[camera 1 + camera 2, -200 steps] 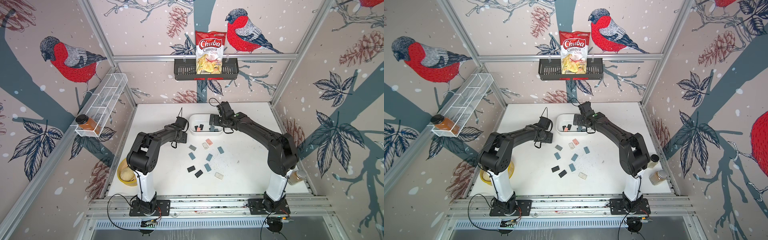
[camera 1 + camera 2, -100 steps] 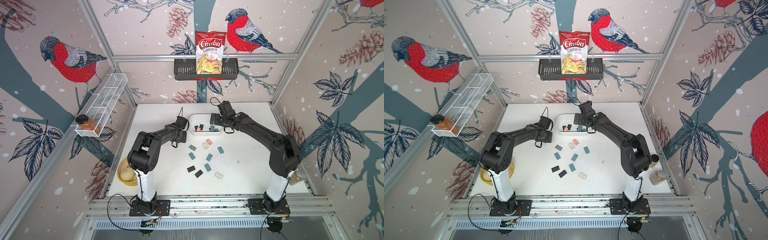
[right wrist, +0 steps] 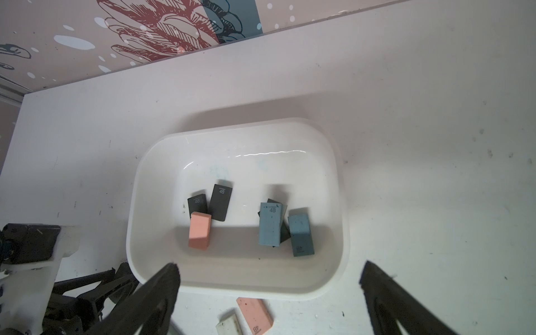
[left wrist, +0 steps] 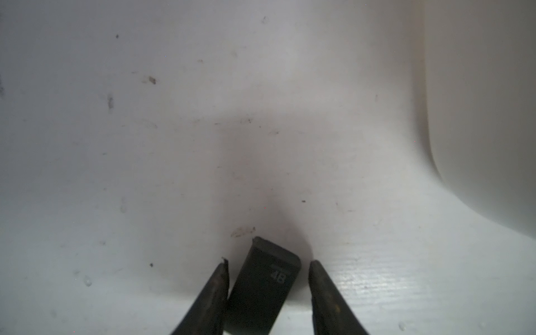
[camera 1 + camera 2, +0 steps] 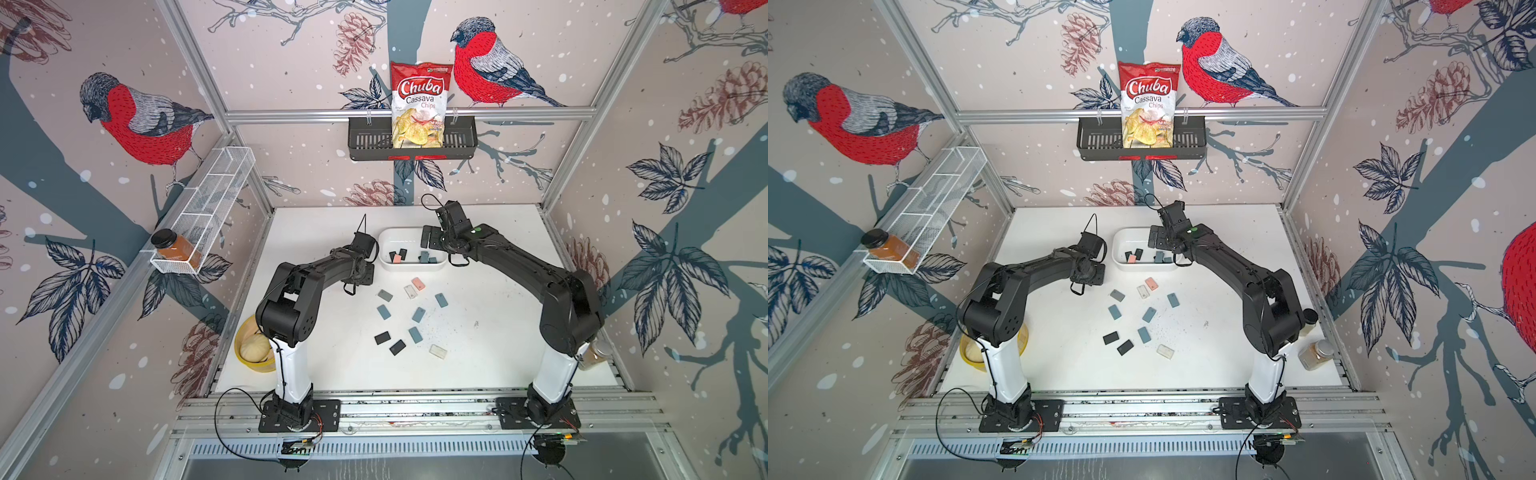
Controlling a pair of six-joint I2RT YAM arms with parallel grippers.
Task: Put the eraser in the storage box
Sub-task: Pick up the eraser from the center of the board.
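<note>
The black eraser (image 4: 262,290) is lying on the worktop (image 4: 145,145) between the fingers (image 4: 213,295) of the left hand (image 4: 268,262). One finger is touching its long side and the other is standing just clear, so the hand is narrow, not clamping. In a top view the storage box (image 5: 399,240) is sitting near, at that hand's 2 o'clock. The right hand (image 3: 269,264) is hanging wide over the box's 3 o'clock end.

Plain white storage box (image 3: 333,185). Inside: black erasers (image 3: 221,202) with white 4B print, dark-speckled blue erasers (image 3: 269,229), one pink eraser (image 3: 199,230). At twelve o'clock of the white table (image 5: 498,340), a red-and-white chips bag (image 5: 419,104) in a black slotted basket (image 5: 365,141).
</note>
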